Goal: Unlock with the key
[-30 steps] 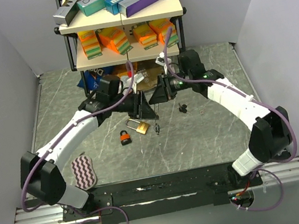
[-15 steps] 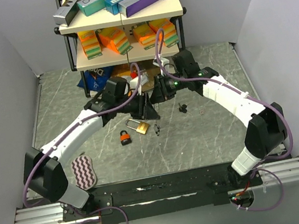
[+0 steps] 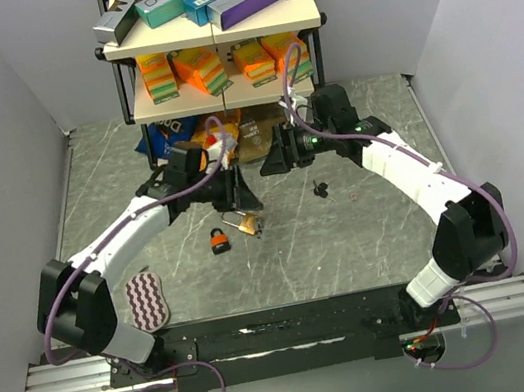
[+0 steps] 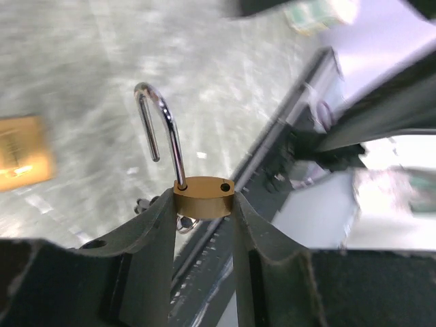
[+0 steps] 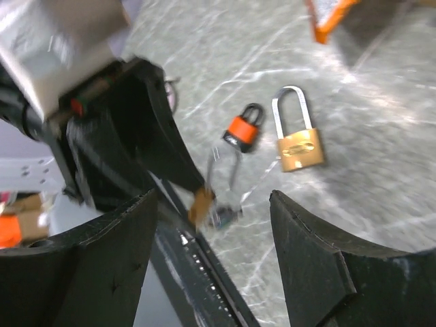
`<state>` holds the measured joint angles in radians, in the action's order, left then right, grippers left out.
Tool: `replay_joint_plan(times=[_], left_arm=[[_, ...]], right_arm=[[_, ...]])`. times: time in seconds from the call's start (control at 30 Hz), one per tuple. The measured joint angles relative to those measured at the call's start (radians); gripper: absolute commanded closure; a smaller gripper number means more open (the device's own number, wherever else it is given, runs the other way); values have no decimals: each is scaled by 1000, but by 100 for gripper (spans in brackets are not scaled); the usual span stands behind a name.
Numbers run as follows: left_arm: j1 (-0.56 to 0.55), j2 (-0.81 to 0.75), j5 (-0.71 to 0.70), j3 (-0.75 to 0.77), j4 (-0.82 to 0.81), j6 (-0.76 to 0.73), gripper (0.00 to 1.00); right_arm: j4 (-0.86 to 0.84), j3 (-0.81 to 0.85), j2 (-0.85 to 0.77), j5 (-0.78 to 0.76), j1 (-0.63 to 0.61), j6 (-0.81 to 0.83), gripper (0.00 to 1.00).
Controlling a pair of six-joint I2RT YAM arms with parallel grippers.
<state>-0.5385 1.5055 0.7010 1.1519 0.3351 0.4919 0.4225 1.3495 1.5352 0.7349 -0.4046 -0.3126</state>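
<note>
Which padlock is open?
The small brass padlock pinched in the left gripper: one end of its shackle is out of its hole. The orange padlock and the bigger brass padlock lie on the table, shackles closed.

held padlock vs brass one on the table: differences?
The held padlock is pinched in the left gripper; the loose padlock lies flat on the table. The held padlock's shackle is open, one leg free; the loose padlock's looks shut. Both have brass bodies, silver shackles.
</note>
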Motion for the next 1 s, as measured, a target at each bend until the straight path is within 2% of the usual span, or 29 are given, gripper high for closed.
replay_joint_plan(times=[0.17,0.47,0.57,0.87,1.0], left_arm=[[103,-2,-119,3,102,-9,99],[455,11,-456,93,420,-134,99],[537,10,-547,96,488,-165,99],[711,11,-717,63,586,-203,99],[726,119,-753,129,623,-217,99]], right_arm=[[33,0,-26,-93,2,16,26],[63,0,-36,-178,4,41,25],[70,0,-36,-193,7,46,25],[77,0,-36,-200,22,50,25],[78,0,-36,-196,25,50,25]])
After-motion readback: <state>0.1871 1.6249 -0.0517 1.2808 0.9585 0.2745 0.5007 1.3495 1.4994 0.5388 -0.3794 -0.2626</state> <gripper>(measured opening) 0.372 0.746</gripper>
